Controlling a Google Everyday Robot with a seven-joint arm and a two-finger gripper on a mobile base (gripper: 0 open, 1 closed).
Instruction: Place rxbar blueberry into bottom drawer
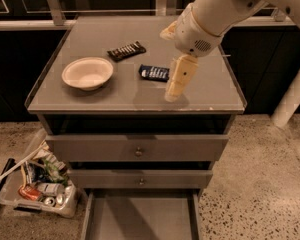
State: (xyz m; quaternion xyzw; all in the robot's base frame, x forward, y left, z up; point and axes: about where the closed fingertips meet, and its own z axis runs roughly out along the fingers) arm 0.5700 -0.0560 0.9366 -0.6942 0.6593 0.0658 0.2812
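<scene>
The rxbar blueberry (pixel 154 73), a small dark navy bar with white lettering, lies flat on the cabinet top near its middle. My gripper (pixel 173 95) hangs from the white arm just right of the bar and slightly nearer the front edge, above the top, with nothing in it. The bottom drawer (pixel 140 219) is pulled open at the foot of the cabinet, a wide shallow grey tray.
A white bowl (pixel 87 73) sits on the left of the cabinet top (pixel 210 84). A longer black-brown bar (pixel 126 50) lies behind it. Two upper drawers (pixel 137 148) with round knobs are shut. A clear bin of cans and trash (pixel 37 186) stands on the floor at left.
</scene>
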